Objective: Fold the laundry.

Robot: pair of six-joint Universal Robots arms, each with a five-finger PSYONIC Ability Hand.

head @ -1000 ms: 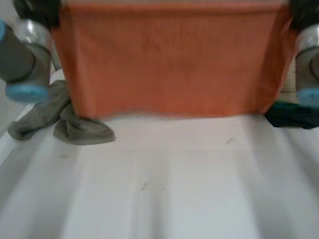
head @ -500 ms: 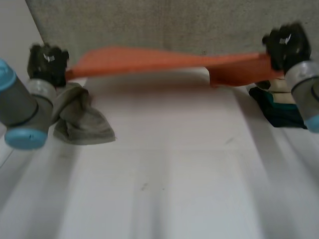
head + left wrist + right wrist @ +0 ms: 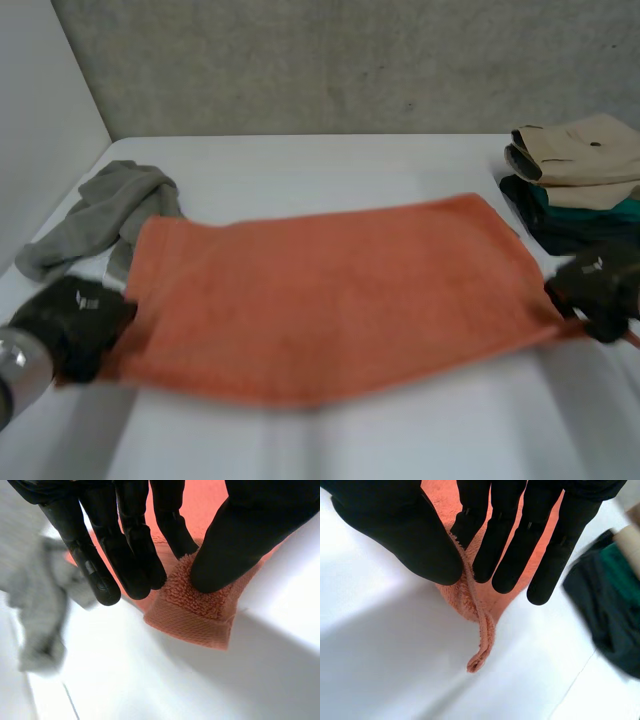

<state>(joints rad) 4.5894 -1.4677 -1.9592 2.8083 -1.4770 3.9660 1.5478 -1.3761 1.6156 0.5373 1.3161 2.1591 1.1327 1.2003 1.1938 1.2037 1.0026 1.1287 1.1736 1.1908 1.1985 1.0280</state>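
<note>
We've got the towel [image 3: 330,295] spread mid-frame with its near edge still held up off the table [image 3: 330,440], left hand [image 3: 70,322] pinching its lower-left corner and right hand [image 3: 598,288] pinching the lower-right (that corner's rolled into a twist), so a thin grip there could slip and skew the fold.

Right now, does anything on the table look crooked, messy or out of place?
The orange towel is skewed, not square to the table, and its corner pinched by the right hand is twisted into a roll. A grey cloth sits crumpled beside it.
</note>
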